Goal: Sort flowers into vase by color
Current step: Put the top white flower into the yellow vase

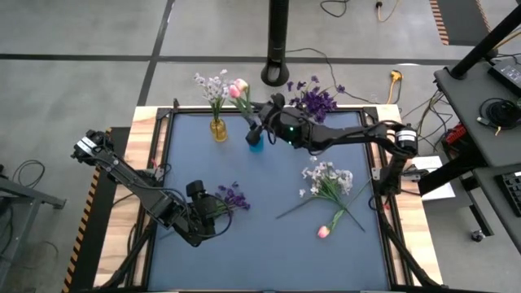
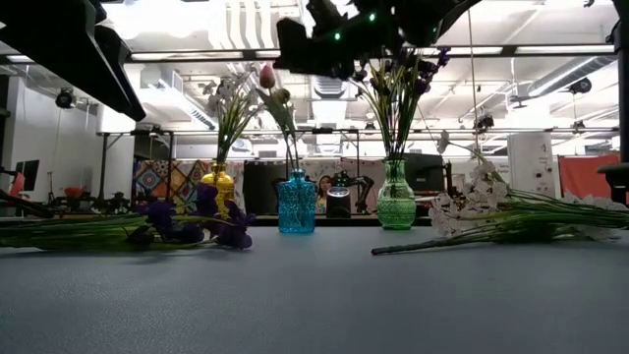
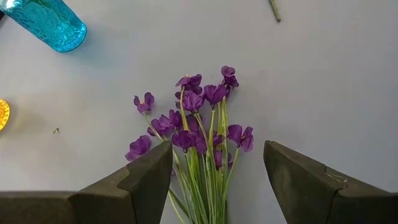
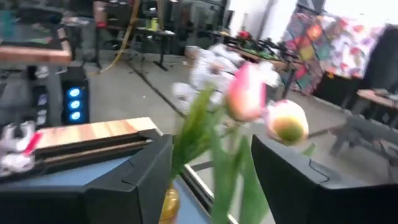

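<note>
A bunch of dark purple flowers (image 1: 233, 196) (image 3: 200, 124) lies flat on the blue mat. My left gripper (image 1: 218, 205) (image 3: 217, 162) is open, one finger on each side of the bunch's green stems, apart from them. Pink tulips (image 1: 238, 88) (image 4: 247, 93) stand with their stems in the blue vase (image 1: 256, 140) (image 2: 297, 203). My right gripper (image 1: 259, 124) (image 4: 211, 155) is open above that vase, with the tulip stems (image 4: 219, 168) between its fingers. White sprigs stand in the yellow vase (image 1: 218, 129), purple blooms in the green vase (image 2: 395, 200). My right gripper comes at the tulip stems (image 4: 219, 168) level, from the table's right, with its fingers across them above the blue vase. The stems and a leaf fill most of the gap. Whether a finger touches them, I cannot tell.
A bundle of white-lavender sprigs (image 1: 327, 179) (image 2: 491, 208) and one pink tulip (image 1: 323, 232) lie on the mat's right half. The three vases stand in a row along the far edge. Wooden table borders (image 1: 138, 163) flank the mat. The mat's near middle is bare.
</note>
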Controlling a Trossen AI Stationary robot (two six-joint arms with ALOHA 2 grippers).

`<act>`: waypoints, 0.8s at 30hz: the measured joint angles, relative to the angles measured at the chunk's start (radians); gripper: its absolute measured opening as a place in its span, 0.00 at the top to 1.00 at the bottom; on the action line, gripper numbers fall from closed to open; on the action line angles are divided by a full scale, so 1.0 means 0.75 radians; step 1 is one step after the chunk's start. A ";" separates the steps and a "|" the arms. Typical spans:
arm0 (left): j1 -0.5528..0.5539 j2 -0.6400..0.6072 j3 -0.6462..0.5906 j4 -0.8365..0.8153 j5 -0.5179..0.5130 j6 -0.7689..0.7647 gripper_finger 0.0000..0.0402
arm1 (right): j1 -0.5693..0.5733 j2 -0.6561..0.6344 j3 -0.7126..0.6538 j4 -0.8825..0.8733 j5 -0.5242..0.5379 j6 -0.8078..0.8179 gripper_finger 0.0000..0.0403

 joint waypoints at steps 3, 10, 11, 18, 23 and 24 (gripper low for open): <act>0.001 0.000 0.000 0.005 -0.002 -0.014 0.41 | 0.062 -0.048 0.000 -0.081 -0.010 -0.049 0.45; 0.001 0.000 0.000 0.089 -0.059 0.009 0.41 | 0.266 -0.179 0.046 -0.548 -0.020 -0.060 0.45; 0.001 0.000 0.000 0.110 -0.061 0.024 0.41 | 0.296 -0.192 0.060 -0.635 -0.021 -0.037 0.45; 0.001 0.000 0.000 0.259 -0.063 0.135 0.41 | 0.499 -0.260 0.105 -1.134 -0.022 0.130 0.46; 0.001 0.000 0.000 0.347 -0.064 0.187 0.41 | 0.627 -0.293 0.105 -1.461 -0.021 0.327 0.46; 0.001 0.002 0.000 0.371 -0.067 0.202 0.41 | 0.651 -0.294 0.105 -1.516 -0.022 0.377 0.46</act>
